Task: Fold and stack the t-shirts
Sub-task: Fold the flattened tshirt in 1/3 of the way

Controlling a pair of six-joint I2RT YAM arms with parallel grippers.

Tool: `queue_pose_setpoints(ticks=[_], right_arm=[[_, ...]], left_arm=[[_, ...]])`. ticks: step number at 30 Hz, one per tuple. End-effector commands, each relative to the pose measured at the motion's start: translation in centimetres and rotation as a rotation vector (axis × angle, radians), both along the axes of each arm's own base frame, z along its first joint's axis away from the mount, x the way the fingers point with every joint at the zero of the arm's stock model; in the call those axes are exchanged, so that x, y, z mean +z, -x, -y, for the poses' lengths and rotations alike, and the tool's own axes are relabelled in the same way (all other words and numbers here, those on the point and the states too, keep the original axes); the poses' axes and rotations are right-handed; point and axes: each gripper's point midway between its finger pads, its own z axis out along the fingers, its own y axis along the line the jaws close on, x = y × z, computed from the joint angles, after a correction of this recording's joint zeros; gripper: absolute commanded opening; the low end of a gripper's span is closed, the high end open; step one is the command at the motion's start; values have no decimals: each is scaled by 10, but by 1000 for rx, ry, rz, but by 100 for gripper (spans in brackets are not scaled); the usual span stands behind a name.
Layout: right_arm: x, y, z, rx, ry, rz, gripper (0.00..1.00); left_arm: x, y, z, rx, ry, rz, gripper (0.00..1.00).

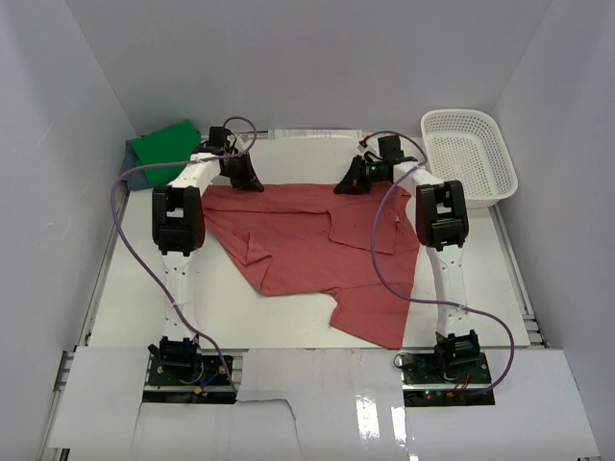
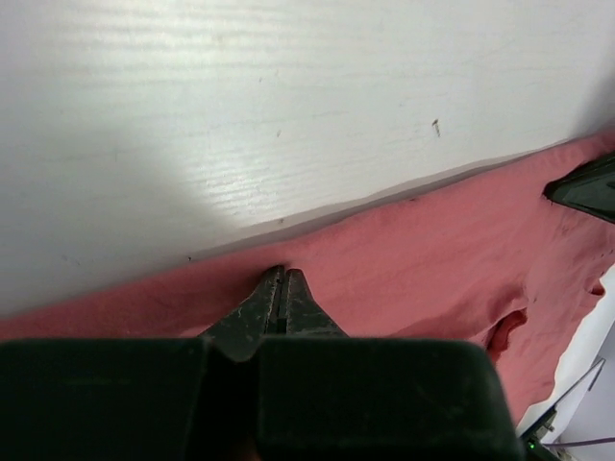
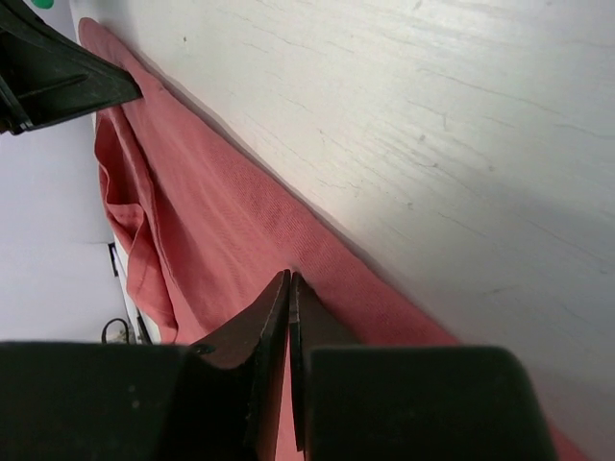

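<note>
Left gripper (image 2: 279,280) and right gripper (image 3: 289,283), closed, pinch red t-shirt (image 1: 307,240) hem; green t-shirt (image 1: 161,146) half hidden.

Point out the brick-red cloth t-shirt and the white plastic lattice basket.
brick-red cloth t-shirt (image 1: 307,240): top external view, middle of its body.
white plastic lattice basket (image 1: 459,114): top external view, its far rim.

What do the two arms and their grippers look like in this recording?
The left arm and right arm have slim white links with boxy black joints. A purple cable loops along each. The left gripper and right gripper are dark wedges tapering to thin tips.
</note>
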Motion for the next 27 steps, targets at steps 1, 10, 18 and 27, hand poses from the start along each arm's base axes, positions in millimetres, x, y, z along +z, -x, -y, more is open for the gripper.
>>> queue_pose_setpoints(ticks=[1, 10, 18, 27], right_arm=[[22, -7, 8, 12, 0, 61, 9], [119, 20, 9, 79, 81, 298, 16], [152, 113, -35, 156, 264, 412, 53], [104, 141, -67, 202, 364, 311, 67]], left_arm=[[28, -19, -5, 8, 3, 74, 0], [188, -27, -23, 81, -55, 389, 29], [219, 53, -48, 128, -139, 383, 35], [138, 159, -49, 72, -132, 147, 33]])
